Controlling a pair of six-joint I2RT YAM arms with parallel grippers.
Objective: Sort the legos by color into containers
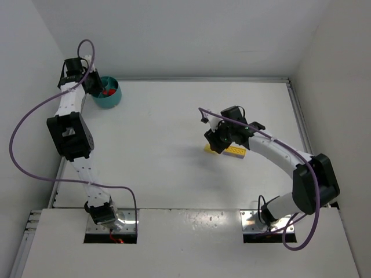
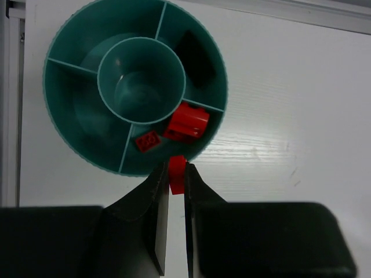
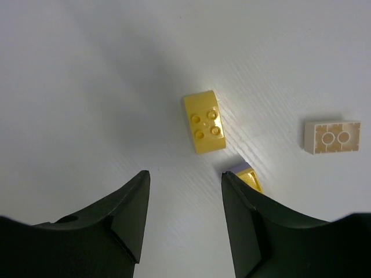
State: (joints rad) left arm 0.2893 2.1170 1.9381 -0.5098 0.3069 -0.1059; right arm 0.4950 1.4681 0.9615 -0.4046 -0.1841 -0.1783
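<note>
- My left claw is narrow, pinching a red lego at the teal bowl rim, beside the compartment holding two red legos.
- My right claw is half open over the surface, with the studded yellow lego lying just beyond its tips.

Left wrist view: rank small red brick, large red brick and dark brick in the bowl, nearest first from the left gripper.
1. Small red brick and large red brick, near compartment: too close to call.
2. Dark brick, upper-right compartment.
</note>
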